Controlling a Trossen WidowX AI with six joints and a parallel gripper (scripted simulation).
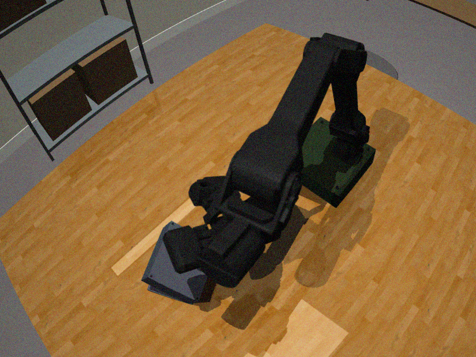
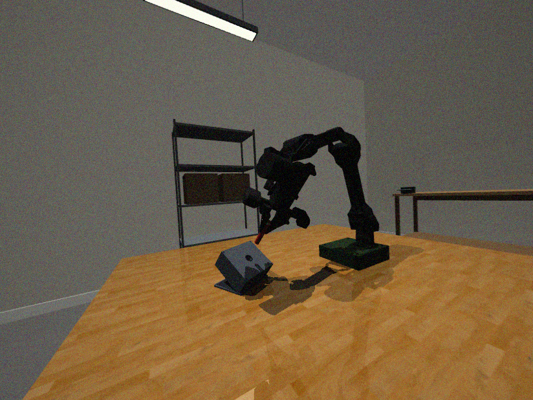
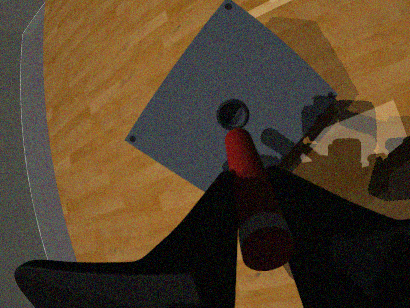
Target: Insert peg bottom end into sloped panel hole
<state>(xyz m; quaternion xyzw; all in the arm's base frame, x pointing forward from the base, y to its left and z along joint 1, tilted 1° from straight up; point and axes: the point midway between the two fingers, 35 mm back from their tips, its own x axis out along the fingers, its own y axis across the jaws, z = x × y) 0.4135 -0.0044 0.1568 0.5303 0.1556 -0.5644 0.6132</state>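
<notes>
The red round peg (image 2: 259,237) (image 3: 243,156) is held by my gripper (image 2: 266,224) (image 3: 249,179), which is shut on it. The peg is tilted, its free end pointing down toward the sloped panel. The blue-grey panel (image 1: 168,265) (image 2: 234,254) (image 3: 185,100) stands on the table with one round hole (image 2: 248,257) (image 3: 233,114) in its face. In the exterior view the peg's end is above the panel's face, apart from it. In the wrist view the peg's end appears just below the hole. The top view hides the peg and the hole behind the arm.
The arm's green base block (image 1: 319,153) (image 2: 344,254) sits on the wooden table (image 1: 115,192) (image 2: 172,344). A shelf rack with boxes (image 1: 109,71) (image 2: 201,188) stands beyond the table. The arm's shadow falls beside the panel and partly on its face.
</notes>
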